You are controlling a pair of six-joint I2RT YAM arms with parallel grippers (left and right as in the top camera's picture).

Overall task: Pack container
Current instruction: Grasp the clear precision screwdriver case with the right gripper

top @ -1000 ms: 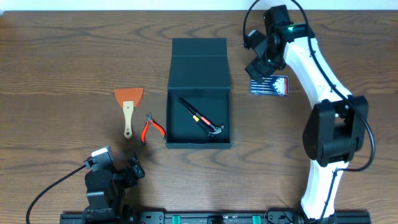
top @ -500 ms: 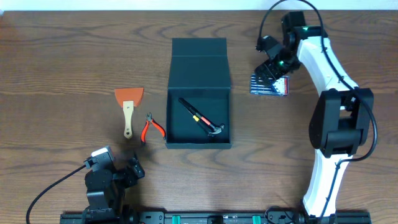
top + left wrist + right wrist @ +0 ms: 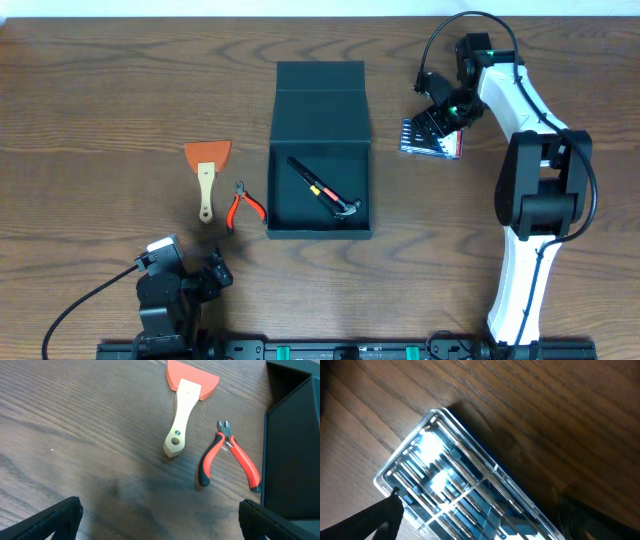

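The black container (image 3: 272,190) stands open at the table's middle, its flap lid (image 3: 320,90) laid back, a hammer (image 3: 330,195) inside. Its wall also shows in the left wrist view (image 3: 290,450). My right gripper (image 3: 442,115) is low over a small clear-lidded dark-blue packet (image 3: 425,140) with a red edge, to the right of the container. In the right wrist view the open fingers (image 3: 485,522) straddle the packet (image 3: 450,480). My left gripper (image 3: 215,270) is open and empty near the front edge; its fingers (image 3: 160,525) are wide apart.
An orange scraper with a wooden handle (image 3: 207,165) (image 3: 185,410) and red-handled pliers (image 3: 243,203) (image 3: 230,455) lie left of the container. Bare wood lies in front of my left gripper.
My right gripper has moved right and down from beside the lid onto the packet. The packet has turned slightly. The left arm has not moved.
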